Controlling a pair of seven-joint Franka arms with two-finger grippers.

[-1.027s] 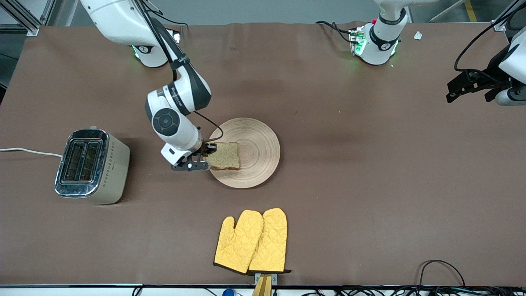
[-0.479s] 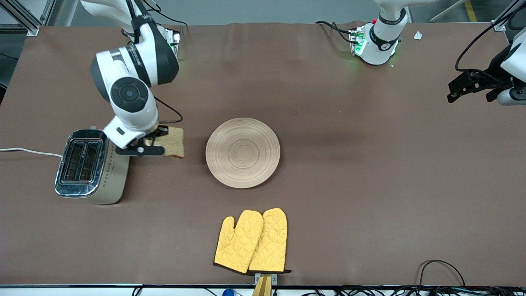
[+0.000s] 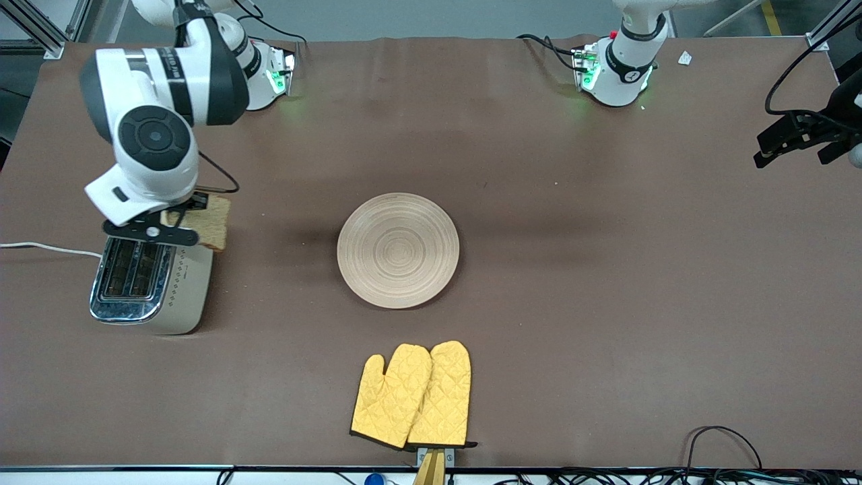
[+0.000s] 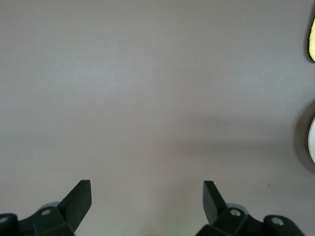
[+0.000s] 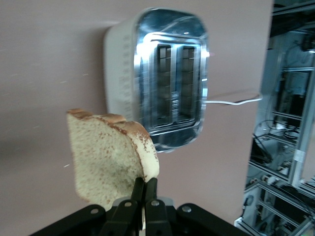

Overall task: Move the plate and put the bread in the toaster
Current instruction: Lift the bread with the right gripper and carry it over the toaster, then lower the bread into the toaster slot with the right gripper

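My right gripper (image 3: 176, 227) is shut on the bread (image 3: 205, 229), a brown squarish slice, and holds it in the air over the end of the toaster (image 3: 149, 281) nearest the robots. In the right wrist view the bread (image 5: 109, 157) hangs from my closed gripper (image 5: 144, 189), with the toaster's chrome top and two slots (image 5: 170, 86) below. The round beige plate (image 3: 398, 250) lies bare at the table's middle. My left gripper (image 3: 801, 138) waits open and empty over the left arm's end of the table; it shows in the left wrist view (image 4: 146, 196) over bare brown table.
Yellow oven mitts (image 3: 413, 395) lie nearer the front camera than the plate. The toaster's white cord (image 3: 47, 248) runs off the table at the right arm's end. A mitt's edge (image 4: 311, 37) and the plate's rim (image 4: 312, 142) show in the left wrist view.
My right gripper lifted the bread off the plate and carried it toward the right arm's end, to over the toaster. The left gripper drifted slightly farther toward its end of the table.
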